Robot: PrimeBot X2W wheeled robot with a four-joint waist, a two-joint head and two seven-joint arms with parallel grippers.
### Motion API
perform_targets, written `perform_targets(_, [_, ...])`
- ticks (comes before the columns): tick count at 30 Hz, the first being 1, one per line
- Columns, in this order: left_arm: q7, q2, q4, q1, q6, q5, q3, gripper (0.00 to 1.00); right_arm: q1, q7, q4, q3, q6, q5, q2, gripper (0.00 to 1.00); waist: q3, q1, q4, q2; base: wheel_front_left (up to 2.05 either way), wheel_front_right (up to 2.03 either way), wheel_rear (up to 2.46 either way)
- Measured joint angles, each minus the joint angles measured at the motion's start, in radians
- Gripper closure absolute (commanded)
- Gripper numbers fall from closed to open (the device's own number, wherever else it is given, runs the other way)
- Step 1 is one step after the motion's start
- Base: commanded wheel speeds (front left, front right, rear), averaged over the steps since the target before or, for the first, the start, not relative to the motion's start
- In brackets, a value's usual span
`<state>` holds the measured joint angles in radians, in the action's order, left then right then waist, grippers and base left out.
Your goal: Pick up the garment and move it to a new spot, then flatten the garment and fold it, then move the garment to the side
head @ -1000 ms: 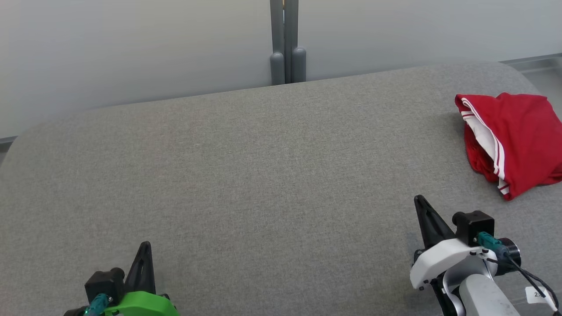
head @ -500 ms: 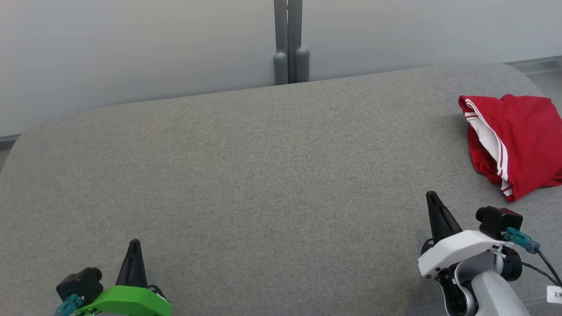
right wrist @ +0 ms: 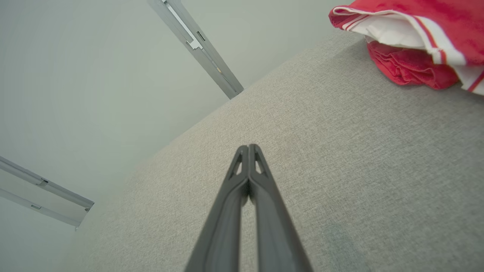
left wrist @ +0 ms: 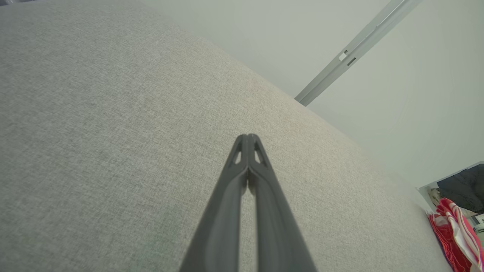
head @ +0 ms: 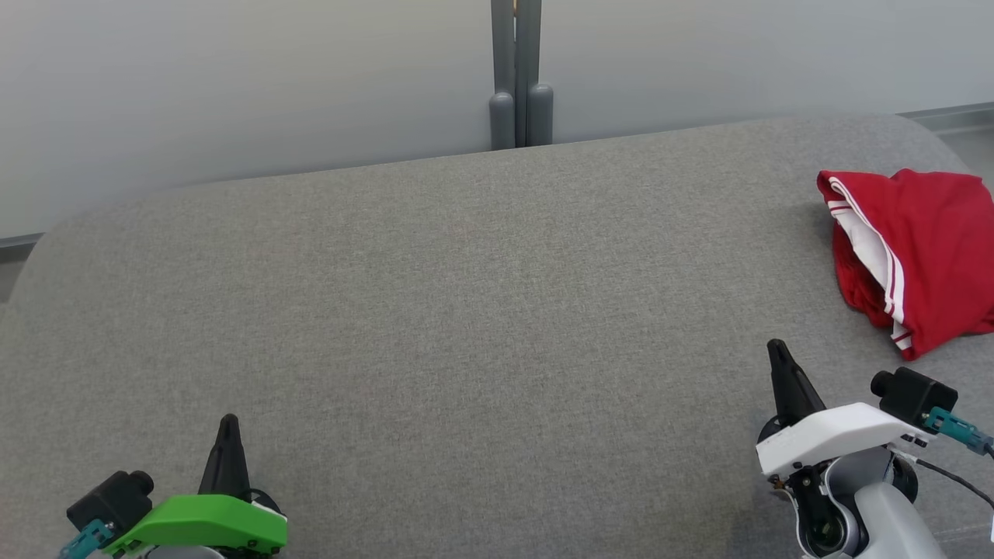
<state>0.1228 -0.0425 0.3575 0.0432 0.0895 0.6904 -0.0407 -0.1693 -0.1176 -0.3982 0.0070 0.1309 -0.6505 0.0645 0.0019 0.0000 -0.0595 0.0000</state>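
Observation:
A red garment (head: 924,248) with white striped trim lies folded in a heap at the far right of the grey fabric surface (head: 466,310). The same garment (right wrist: 412,41) fills the upper right of the right wrist view, and a sliver of the garment (left wrist: 455,234) shows at the lower right of the left wrist view. My right gripper (head: 775,347) hovers at the lower right, shut and empty, a short way to the near left of the garment. Its fingertips (right wrist: 248,148) are pressed together. At the lower left my left gripper (head: 228,421) is shut too, with nothing in it (left wrist: 248,137).
A pale wall with a grey vertical post (head: 519,78) runs behind the surface. The surface's rounded corners fall away at the far left and far right. Wide bare fabric lies between the two grippers.
The camera has shifted slightly, sliding the whole picture right. Both grippers have turned and moved slightly apart, the left one further left. The garment has not moved.

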Motion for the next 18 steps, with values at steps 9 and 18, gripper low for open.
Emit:
perform_targets(9, [-0.034, 0.000, -0.015, 0.009, 0.007, 0.125, -0.013, 1.00, 0.002, 0.032, 0.017, -0.016, 0.000, -0.132, -0.003, 1.00, 0.000, 0.0000, 0.006, 0.0000, 0.00, 0.00, 0.00])
perform_targets(18, [-0.061, 0.000, -0.028, 0.013, 0.012, 0.240, -0.022, 1.00, 0.006, 0.061, 0.034, -0.030, 0.000, -0.250, -0.006, 1.00, 0.000, 0.0000, 0.011, 0.0000, 0.00, 0.00, 0.00])
